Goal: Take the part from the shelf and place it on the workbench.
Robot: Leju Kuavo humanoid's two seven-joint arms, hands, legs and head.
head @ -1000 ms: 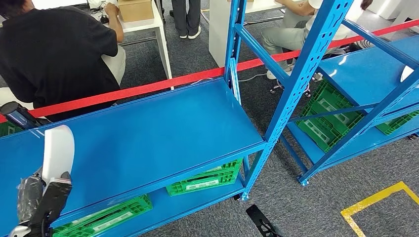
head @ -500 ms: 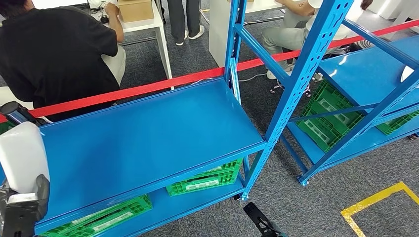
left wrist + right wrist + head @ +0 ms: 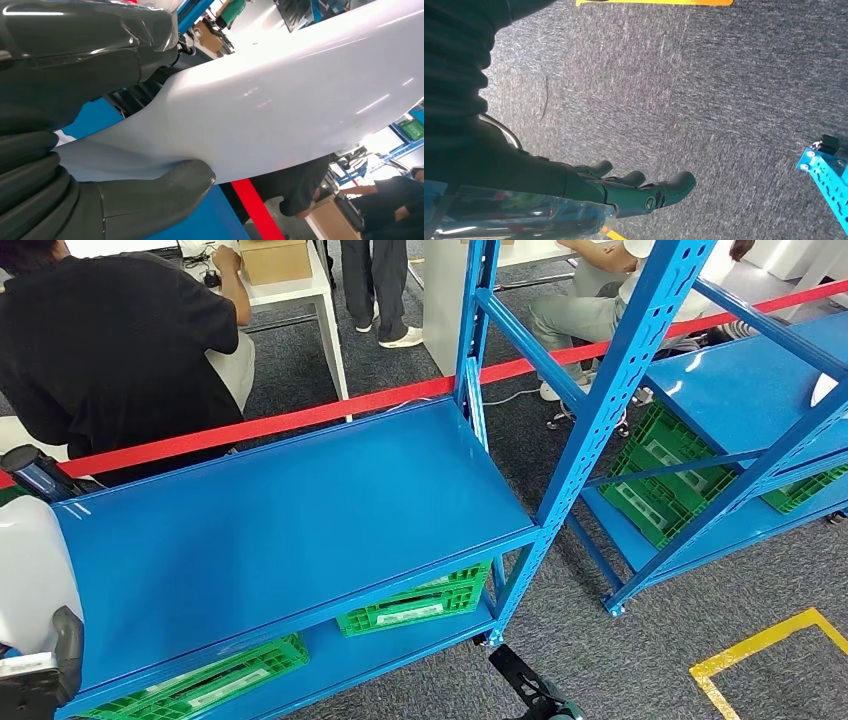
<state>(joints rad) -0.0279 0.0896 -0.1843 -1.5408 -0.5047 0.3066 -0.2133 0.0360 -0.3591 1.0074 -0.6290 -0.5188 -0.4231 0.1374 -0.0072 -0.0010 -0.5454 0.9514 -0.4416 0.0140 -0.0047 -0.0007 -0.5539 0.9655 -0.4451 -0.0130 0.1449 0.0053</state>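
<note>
The part (image 3: 30, 570) is a glossy white curved shell at the far left of the head view, over the left end of the blue shelf (image 3: 300, 510). My left hand (image 3: 35, 680) grips its lower end at the bottom left corner. Close up in the left wrist view, the part (image 3: 280, 100) lies between the thick thumb (image 3: 150, 200) and the dark fingers (image 3: 75, 45). My right hand (image 3: 634, 192) hangs over grey carpet, fingers apart and holding nothing; its dark tip (image 3: 530, 690) pokes in at the bottom of the head view.
Green crates (image 3: 415, 605) sit on the lower shelf board. A blue upright (image 3: 590, 430) separates this rack from a second rack (image 3: 740, 390) on the right. A red tape barrier (image 3: 300, 418) runs behind, with a seated person in black (image 3: 120, 350) beyond it. Yellow floor tape (image 3: 770, 640) marks the carpet.
My left hand has carried the white part left and down, from above the shelf's left end to the picture's corner. A person standing at the back has stepped to the right.
</note>
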